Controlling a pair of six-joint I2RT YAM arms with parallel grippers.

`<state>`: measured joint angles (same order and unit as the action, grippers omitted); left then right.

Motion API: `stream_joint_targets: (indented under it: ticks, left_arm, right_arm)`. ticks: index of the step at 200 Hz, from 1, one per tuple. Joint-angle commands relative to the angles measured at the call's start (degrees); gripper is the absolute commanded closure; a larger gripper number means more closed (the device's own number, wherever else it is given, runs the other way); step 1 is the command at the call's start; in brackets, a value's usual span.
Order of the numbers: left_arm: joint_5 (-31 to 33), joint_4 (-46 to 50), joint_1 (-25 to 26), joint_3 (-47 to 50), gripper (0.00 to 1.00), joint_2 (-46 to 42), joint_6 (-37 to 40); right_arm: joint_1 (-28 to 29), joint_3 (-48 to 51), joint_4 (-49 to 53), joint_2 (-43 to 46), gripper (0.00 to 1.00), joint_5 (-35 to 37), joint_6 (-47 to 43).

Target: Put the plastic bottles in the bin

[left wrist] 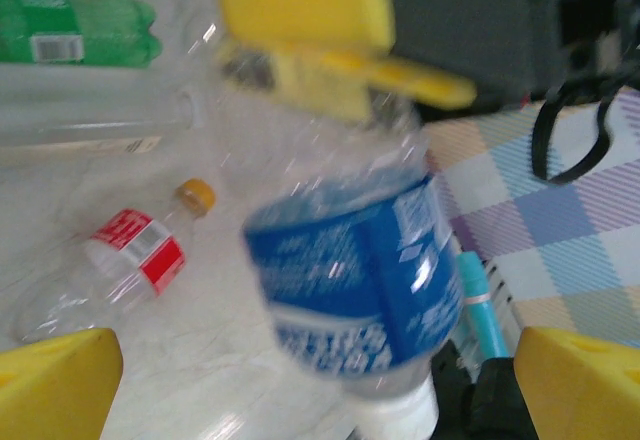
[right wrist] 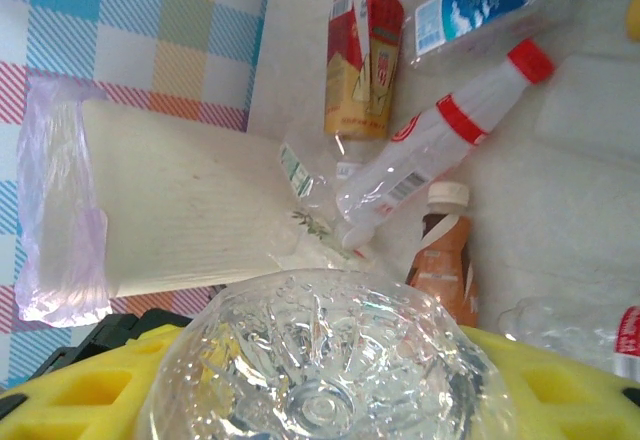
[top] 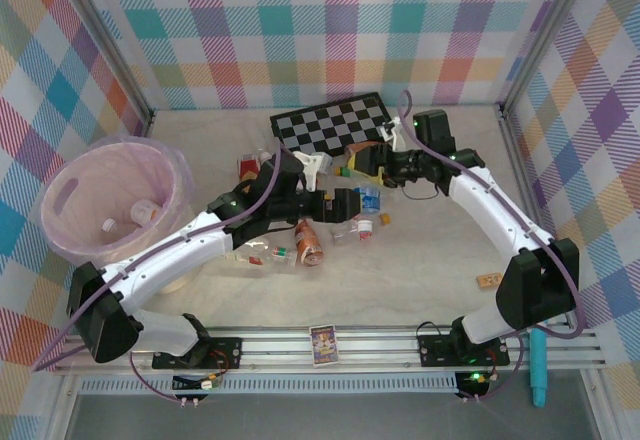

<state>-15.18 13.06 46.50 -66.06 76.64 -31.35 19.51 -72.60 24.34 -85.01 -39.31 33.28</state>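
Note:
My right gripper (top: 372,168) (right wrist: 330,405) is shut on a clear plastic bottle with a blue label (left wrist: 350,280) (top: 369,197), gripping it near its ribbed base (right wrist: 330,355). The bottle hangs above the table with its white cap (left wrist: 400,415) pointing at my left gripper (left wrist: 315,395) (top: 345,202), which is open, one yellow finger (left wrist: 55,380) on either side of the cap end, not touching it. The bin (top: 178,185) (right wrist: 170,210), a cream bucket with a pink bag, stands at the far left with two bottles (top: 145,210) inside.
More bottles lie under the arms: an orange one (top: 309,242) (right wrist: 445,250), a clear red-capped one (right wrist: 450,130), a green one (left wrist: 75,30) and a red-labelled one (left wrist: 135,250). A checkerboard (top: 335,123) lies at the back, a small block (top: 488,280) on the right.

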Motion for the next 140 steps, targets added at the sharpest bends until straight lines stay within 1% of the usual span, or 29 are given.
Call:
stream_joint_targets:
  ticks: [1, 21, 40, 56, 74, 108, 119, 140]
  left_arm:
    - [-2.64, -7.46, 0.87, 1.30, 0.00, 1.41, -2.94]
    - [-2.49, -7.63, 0.97, 0.76, 0.00, 3.49, -3.34]
    - [-2.85, -9.41, 1.16, 1.14, 0.01, 4.80, -4.20]
    - [-2.84, -10.48, 1.26, 1.29, 0.08, 5.35, -4.83]
    - [-2.26, -9.94, 1.24, 1.27, 0.19, 5.30, -4.76]
    - [-1.51, -9.80, 1.26, 1.29, 0.36, 5.49, -4.15]
    - [-1.69, -9.74, 1.26, 1.29, 0.39, 5.69, -4.15]
    - [-1.25, -9.70, 1.27, 1.70, 0.40, 5.50, -4.06]
  right_arm:
    - [1.88, 1.78, -5.50, 1.77, 0.42, -1.25, 3.79]
    - [2.92, 2.91, -8.93, 2.28, 0.42, -2.16, 6.62]
    - [3.56, 3.64, -10.74, 3.00, 0.41, -1.58, 8.13]
    - [3.89, 4.14, -12.27, 3.36, 0.41, -1.49, 9.25]
    - [3.96, 4.31, -12.12, 3.54, 0.40, -0.30, 9.26]
    - [3.97, 4.91, -13.40, 2.71, 0.38, -1.10, 10.41]
    - [3.97, 5.11, -13.62, 2.58, 0.37, -1.17, 10.67]
    - [3.96, 4.68, -13.29, 2.32, 0.32, -1.04, 10.61]
